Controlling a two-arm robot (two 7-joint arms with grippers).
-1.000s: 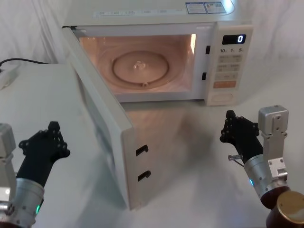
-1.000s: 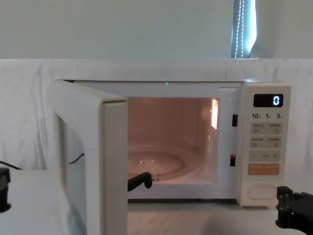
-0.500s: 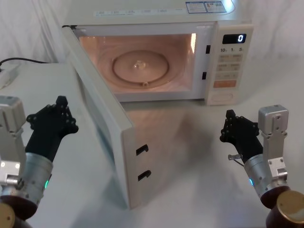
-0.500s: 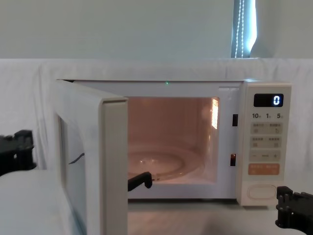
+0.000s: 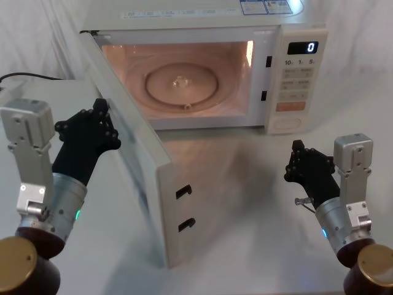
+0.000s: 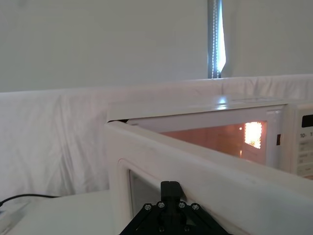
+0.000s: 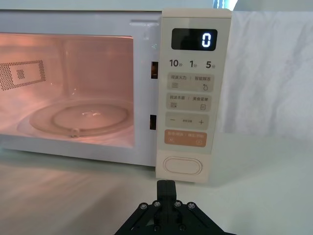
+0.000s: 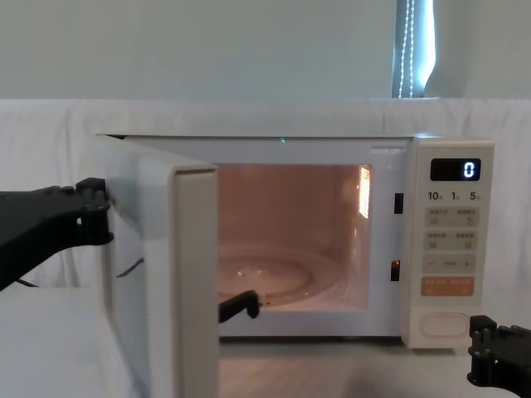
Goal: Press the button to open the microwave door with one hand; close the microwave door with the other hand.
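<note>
Just left of the open microwave door (image 5: 132,163), the left gripper (image 5: 92,126), fingers apparently closed, faces its outer side.

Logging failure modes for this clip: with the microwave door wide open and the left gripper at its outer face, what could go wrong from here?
The left gripper meets the microwave door near the hinge side, so a push may lack leverage and slide along the panel. A weak swing might leave the latch hooks unseated. The microwave could shift back. The right gripper rests clear, low before the button.
</note>
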